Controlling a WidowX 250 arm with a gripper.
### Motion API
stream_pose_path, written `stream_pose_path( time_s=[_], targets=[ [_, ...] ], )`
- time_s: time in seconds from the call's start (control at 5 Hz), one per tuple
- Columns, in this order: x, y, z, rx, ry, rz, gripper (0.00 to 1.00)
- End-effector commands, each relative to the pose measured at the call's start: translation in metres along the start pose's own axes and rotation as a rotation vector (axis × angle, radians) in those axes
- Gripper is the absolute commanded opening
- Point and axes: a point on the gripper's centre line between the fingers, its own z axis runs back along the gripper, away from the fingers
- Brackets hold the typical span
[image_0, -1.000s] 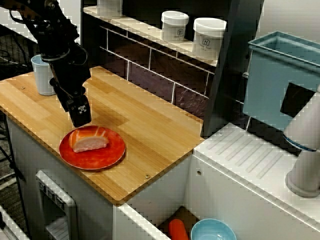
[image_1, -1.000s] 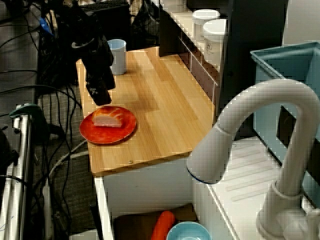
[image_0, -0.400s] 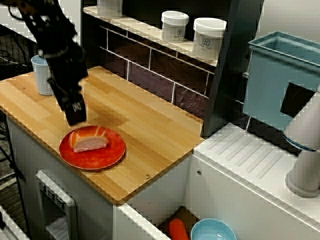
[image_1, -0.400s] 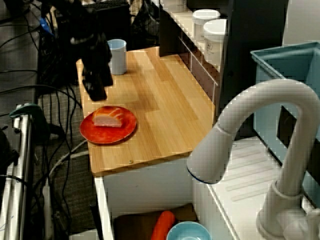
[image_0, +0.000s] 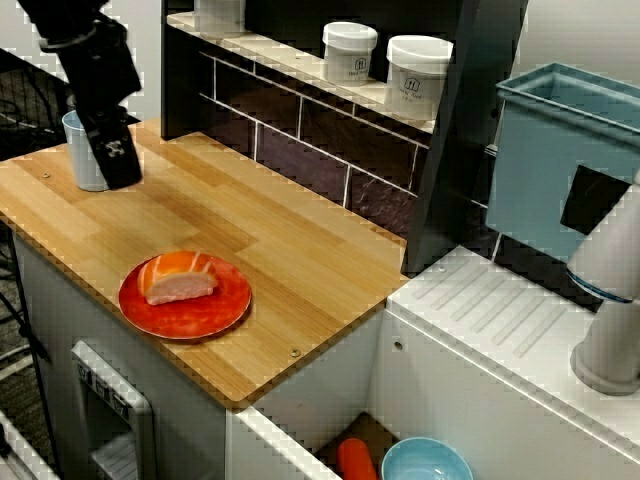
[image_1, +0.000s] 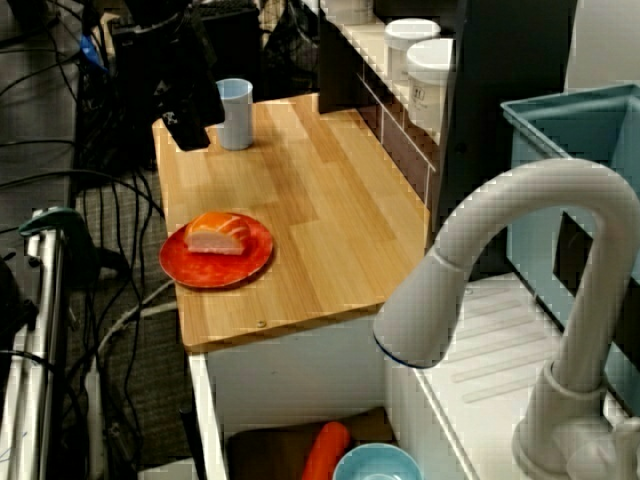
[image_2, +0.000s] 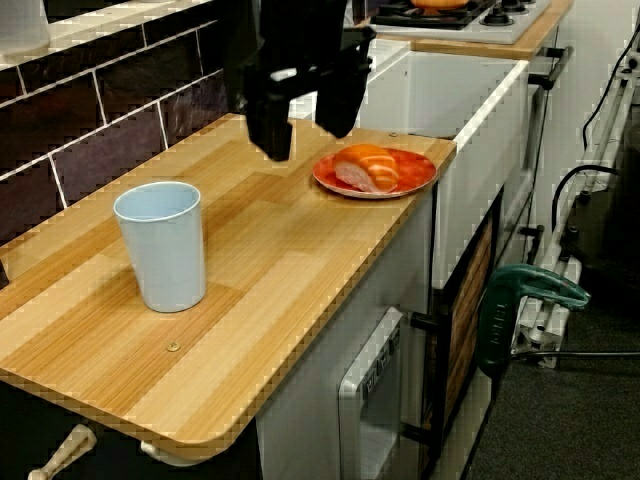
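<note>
hovering near the blue cup, end effector has jaws apart

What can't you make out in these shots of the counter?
Cup contents: its own wall hides the inside in every view.
Gripper: its upper part is cut off by the top edge in the view from the cup end.
Orange thing: cut off by the bottom edge in the view past the faucet.
Jar labels: too small to read in the view across the counter.

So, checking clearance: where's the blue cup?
Along-counter view, left: blue cup stands upright on the wooden counter, near the open gripper, apart from the red plate.
</note>
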Motion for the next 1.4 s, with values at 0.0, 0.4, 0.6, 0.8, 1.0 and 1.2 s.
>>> stream_pose_path(
  time_s=[0.0, 0.4, 0.6, 0.8, 1.0, 1.2],
  targets=[
    [0.003, 0.056, 0.016, -0.02, -0.036, -0.071, 1.0],
    [0.01, 0.07, 0.04, -0.026, -0.031, -0.009, 1.0],
    [0.009, 0.075, 0.039, -0.024, -0.029, 0.005, 1.0],
    [0.008, 0.076, 0.036, -0.01, -0.027, 0.012, 1.0],
    [0.007, 0.08, 0.036, 0.002, -0.026, 0.021, 1.0],
    [0.004, 0.079, 0.029, 0.009, -0.016, 0.018, 1.0]
  ],
)
